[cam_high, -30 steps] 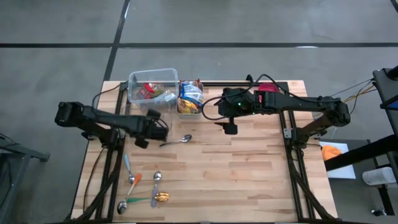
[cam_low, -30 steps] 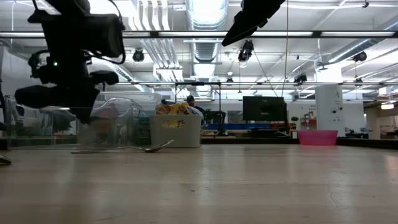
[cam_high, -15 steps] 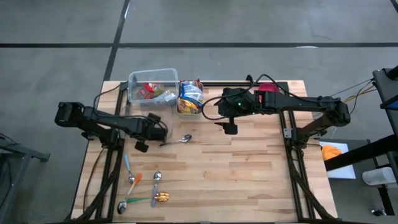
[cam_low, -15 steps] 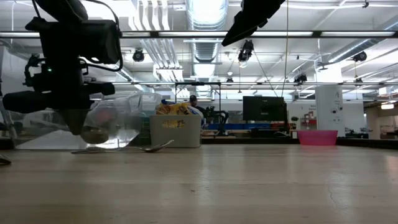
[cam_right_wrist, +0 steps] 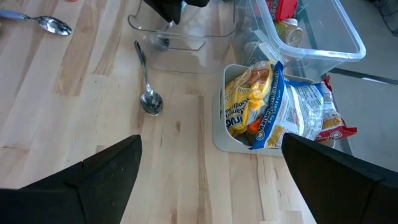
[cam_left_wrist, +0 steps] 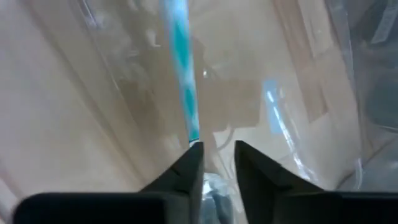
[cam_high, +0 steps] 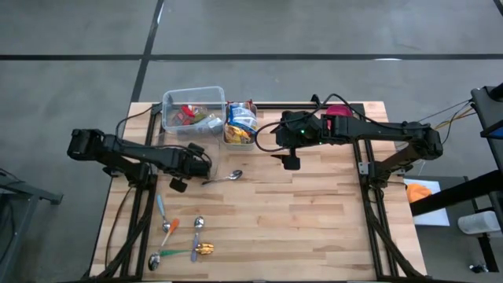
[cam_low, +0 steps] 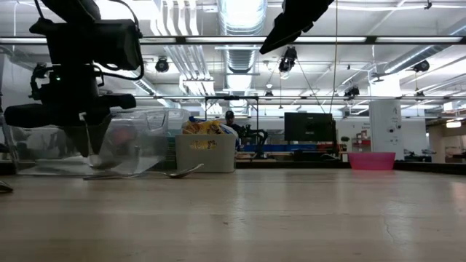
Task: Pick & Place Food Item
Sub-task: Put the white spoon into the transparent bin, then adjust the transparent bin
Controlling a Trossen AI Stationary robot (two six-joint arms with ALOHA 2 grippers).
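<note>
Presently the left gripper [cam_high: 179,185] hangs low over the wooden table [cam_high: 314,228], beside a metal spoon [cam_high: 224,178] and near the clear bin [cam_high: 193,110] of packaged items. Its fingers [cam_left_wrist: 186,174] stand slightly apart, holding nothing that I can make out. The right gripper [cam_high: 291,162] hovers with fingers spread wide, empty, near the small container [cam_right_wrist: 249,140] holding the snack bags [cam_right_wrist: 280,112], which sits touching the clear bin.
</note>
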